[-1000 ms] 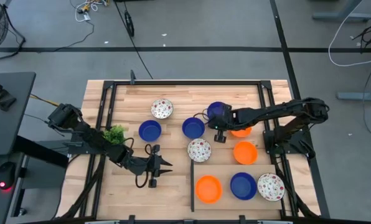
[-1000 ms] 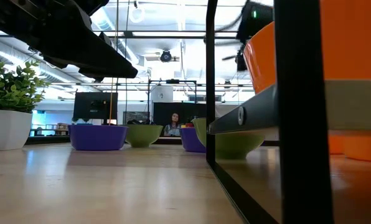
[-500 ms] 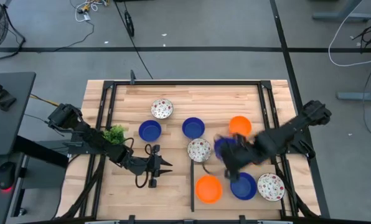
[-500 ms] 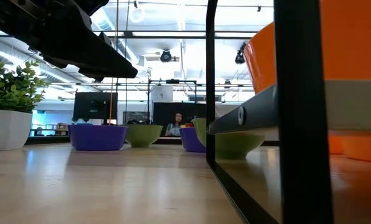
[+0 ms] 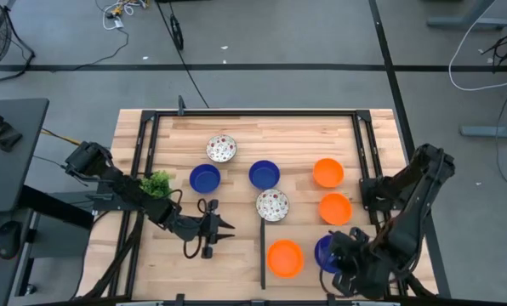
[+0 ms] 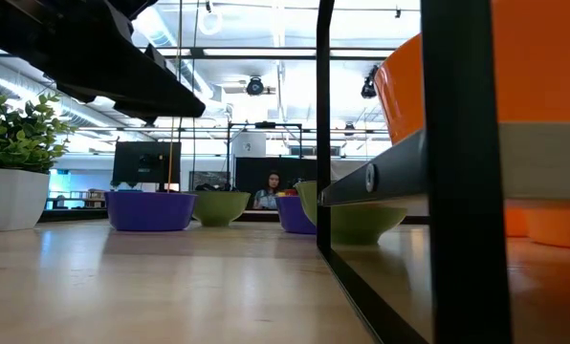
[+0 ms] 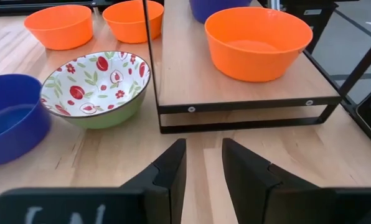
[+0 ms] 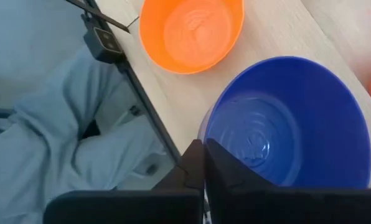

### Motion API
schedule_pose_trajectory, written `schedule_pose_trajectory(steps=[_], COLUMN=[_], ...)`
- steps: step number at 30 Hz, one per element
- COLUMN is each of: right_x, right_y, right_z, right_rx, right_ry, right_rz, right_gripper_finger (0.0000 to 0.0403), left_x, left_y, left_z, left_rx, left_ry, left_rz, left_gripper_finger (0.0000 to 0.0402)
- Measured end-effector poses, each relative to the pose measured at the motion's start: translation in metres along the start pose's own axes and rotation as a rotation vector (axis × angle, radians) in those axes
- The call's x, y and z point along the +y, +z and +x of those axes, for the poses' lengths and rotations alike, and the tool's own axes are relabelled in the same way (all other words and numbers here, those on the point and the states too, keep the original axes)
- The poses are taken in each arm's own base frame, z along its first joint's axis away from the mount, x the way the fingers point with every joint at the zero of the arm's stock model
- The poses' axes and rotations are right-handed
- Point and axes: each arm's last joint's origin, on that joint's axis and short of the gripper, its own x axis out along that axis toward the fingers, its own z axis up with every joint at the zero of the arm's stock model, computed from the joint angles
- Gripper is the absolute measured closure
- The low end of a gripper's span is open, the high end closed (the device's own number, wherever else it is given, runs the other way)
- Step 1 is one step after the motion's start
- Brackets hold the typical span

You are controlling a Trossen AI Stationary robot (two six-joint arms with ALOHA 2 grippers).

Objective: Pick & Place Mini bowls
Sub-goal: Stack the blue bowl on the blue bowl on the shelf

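Blue mini bowl (image 8: 289, 127) is sitting nipped by its rim between the right gripper's (image 8: 201, 163) closed fingers, over the table's (image 5: 296, 140) near right corner, beside an orange bowl (image 5: 285, 257). Left gripper (image 5: 222, 227) is waiting slightly parted and empty, facing the speckled bowl (image 7: 96, 87)

Both arms matte black w/ jointed segments, black cables; left gripper (image 7: 202, 163) fingers dark, wedge-shaped.

Right arm covers most of blue bowl (image 5: 324, 248) at worktop's front right; right hand itself visible at the bowl in the high view
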Motion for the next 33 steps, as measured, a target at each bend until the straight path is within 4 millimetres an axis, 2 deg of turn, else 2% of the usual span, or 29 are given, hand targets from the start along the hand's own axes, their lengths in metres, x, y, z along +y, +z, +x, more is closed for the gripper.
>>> schedule_pose_trajectory(steps=[7,13,25,33], right_x=[0.010,0.010,0.009,0.010], right_y=[-0.024,-0.041,-0.045,-0.051], right_z=[0.031,0.040,0.045,0.058], right_rx=[0.038,0.026,-0.102,-0.053], right_ry=[-0.085,-0.145,-0.200,-0.239], right_rz=[-0.209,-0.270,-0.371,-0.366], right_gripper_finger=[0.0403,0.0403,0.0403,0.0403], left_x=[0.000,0.000,0.001,0.001], left_y=[0.000,0.000,0.001,0.001], left_z=[0.000,0.000,0.000,0.000], left_rx=[0.000,-0.004,-0.009,-0.010], left_ry=[0.002,0.009,0.017,0.016], left_rz=[-0.002,-0.004,-0.007,-0.008], left_gripper_finger=[0.0294,0.0294,0.0294,0.0294])
